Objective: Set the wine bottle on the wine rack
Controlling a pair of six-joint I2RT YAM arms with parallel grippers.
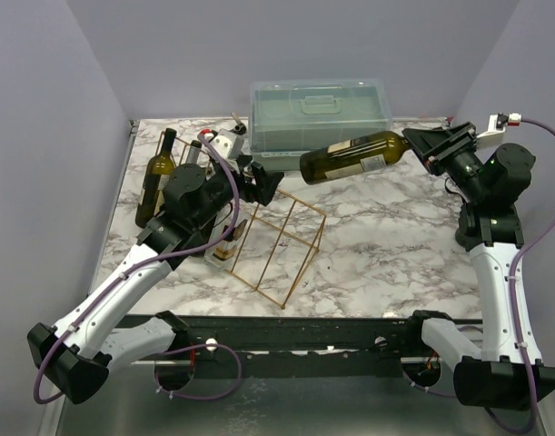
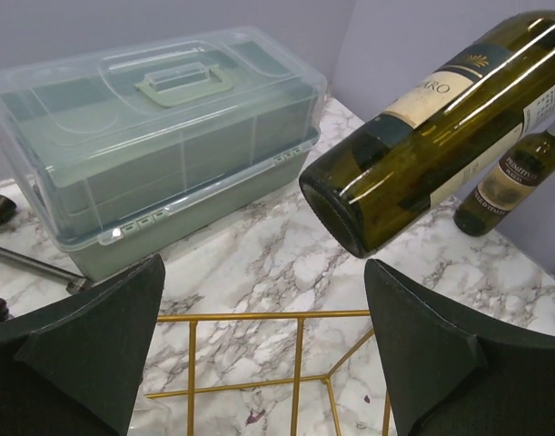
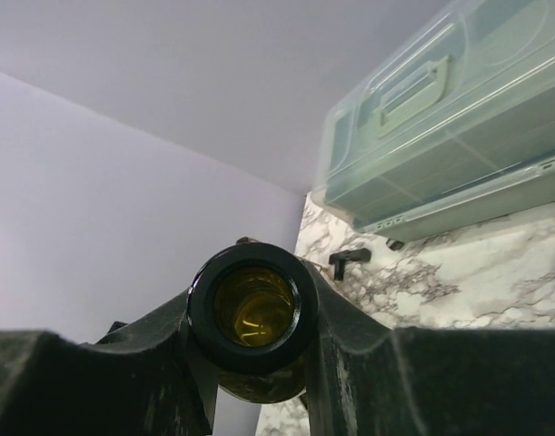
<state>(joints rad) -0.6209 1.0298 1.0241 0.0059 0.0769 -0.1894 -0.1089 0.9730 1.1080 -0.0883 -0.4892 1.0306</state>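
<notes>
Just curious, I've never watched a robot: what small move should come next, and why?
Probably the right claw eases the dark green glass wine bottle left and down: it hangs nearly level aloft, base toward the gold wire rack.

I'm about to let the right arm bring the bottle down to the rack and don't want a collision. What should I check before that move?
1. Grip on the wine bottle: ok. The right gripper is shut on its neck, with fingers on both sides.
2. Bottle off the table: ok. It hangs roughly level in the air, base toward the wine rack.
3. Left gripper out of the way: not ok. It hovers open just above the rack, near the bottle's base.
4. Green box: ok. It sits behind the rack, apart from the bottle.
5. Free slot: ok. The left arm covers part of the rack, but the rest is empty.
</notes>
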